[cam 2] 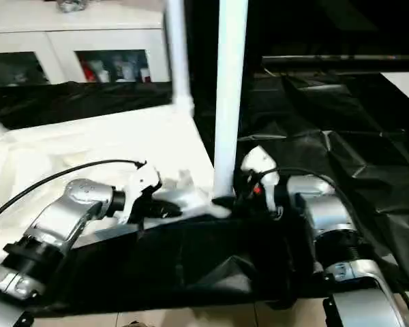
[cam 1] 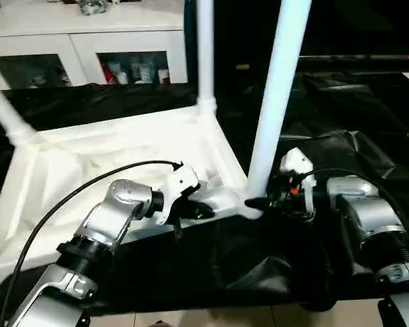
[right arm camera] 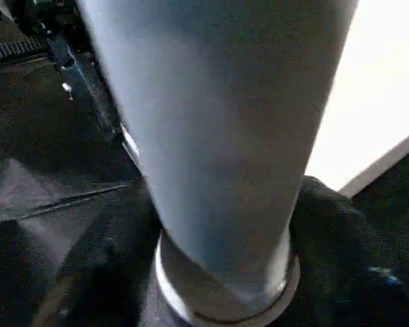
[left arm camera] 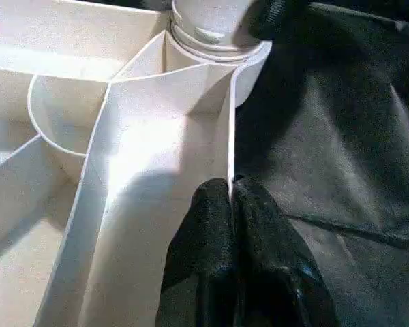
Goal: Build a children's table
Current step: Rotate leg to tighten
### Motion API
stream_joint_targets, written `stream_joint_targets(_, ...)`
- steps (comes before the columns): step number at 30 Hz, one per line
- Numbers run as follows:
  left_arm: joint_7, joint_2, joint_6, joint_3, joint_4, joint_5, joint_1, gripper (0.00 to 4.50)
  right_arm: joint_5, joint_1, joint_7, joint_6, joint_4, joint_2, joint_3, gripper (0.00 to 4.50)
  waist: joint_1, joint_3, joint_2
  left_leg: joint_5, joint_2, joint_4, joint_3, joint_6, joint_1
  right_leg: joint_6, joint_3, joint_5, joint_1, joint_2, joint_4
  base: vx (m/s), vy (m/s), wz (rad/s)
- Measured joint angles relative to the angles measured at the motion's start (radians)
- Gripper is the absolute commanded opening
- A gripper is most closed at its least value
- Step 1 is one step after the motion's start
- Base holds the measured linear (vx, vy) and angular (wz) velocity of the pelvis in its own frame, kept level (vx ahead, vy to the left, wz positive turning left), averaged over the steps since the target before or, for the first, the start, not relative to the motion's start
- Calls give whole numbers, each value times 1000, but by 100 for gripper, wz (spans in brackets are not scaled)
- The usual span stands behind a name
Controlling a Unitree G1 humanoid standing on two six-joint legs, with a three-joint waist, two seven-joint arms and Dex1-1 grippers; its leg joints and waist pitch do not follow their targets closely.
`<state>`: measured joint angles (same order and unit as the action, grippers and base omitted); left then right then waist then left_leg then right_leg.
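Three legs are standing up from the upturned table top, which is lying ribbed side up on a black cloth: one at the far left corner, one at the back corner, and one at the near right corner. A fourth corner is lying out of sight, so I judge the build to be mostly done, though whether a last leg is waiting cannot be told. Going from the left, the left gripper is pinching the top's thin edge wall with clenched jaws, steadying it. Further right, the right gripper is sitting at the base of the near leg, its fingers curving around the collar; whether they are pressing it cannot be told. No brand, label or writing is readable anywhere.
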<state>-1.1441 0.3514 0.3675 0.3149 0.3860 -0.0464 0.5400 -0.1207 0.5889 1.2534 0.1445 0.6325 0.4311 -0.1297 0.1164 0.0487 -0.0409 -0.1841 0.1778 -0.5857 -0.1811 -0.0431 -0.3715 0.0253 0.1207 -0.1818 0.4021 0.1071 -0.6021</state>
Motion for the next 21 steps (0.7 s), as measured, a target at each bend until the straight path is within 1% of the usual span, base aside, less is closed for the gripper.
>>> stream_joint_targets(1, 0, 0, 0, 3, -2, 0, 0, 0, 0, 0, 3, 0, 0, -2, 0, 277, -1, 0, 0, 0, 0, -1, 0, 0, 0, 1, -1, 1, -1, 0, 0, 0, 0, 0)
stream_joint_targets(4, -3, 3, 5, 7, -13, -1, -5, 0, -2, 0, 14, 0, 3, -3, 0, 243, -2, 0, 1, 0, -2, -2, 0, 0, 1, 1, -3, 2, -2, 0, 1, 0, 0, 0)
stream_joint_targets(6, -4, 7, 8, 7, -20, -3, -10, 0, -2, 1, 22, -3, 3, -2, -3, 236, -1, 0, 2, 0, -2, -2, 0, 0, 1, 1, -3, 2, -2, 0, 1, 0, 0, 0)
stream_joint_targets(7, -5, 9, 8, 7, -20, -5, -11, 0, -2, 1, 24, -3, 2, -1, -6, 219, -1, 0, 2, 0, -2, -2, 0, 0, 1, 1, -2, 2, -2, 0, 1, 0, 0, 0)
stream_joint_targets(12, -2, 8, 16, 4, -19, -7, -11, 0, -2, 0, 25, -4, -4, 1, -9, 212, -1, -1, 2, 0, -2, -2, 0, 0, 1, 1, -2, 1, -2, 0, 0, 0, 0, 0)
stream_joint_targets(15, 22, -12, 23, -6, -4, -7, -10, 0, -1, -12, 4, 0, -10, -10, 5, 211, 2, -1, 3, 0, -2, -3, 0, 0, 1, 1, -2, 2, -4, 0, 0, 0, 0, 0)
stream_joint_targets(17, 79, -45, 24, -19, 43, -1, 11, 0, 2, -29, -95, -2, -4, -42, 35, 209, 3, -3, 6, 1, -1, -3, 0, -1, 4, 1, -2, 2, -7, 0, 0, 0, 0, 0)
stream_joint_targets(21, 229, -111, 40, -43, 134, 19, 63, 0, 8, -27, -391, -7, 50, -153, 111, 204, -10, -4, 7, 1, -2, -1, 0, -2, 11, -4, -2, 0, -13, 0, 3, 0, 0, 0)
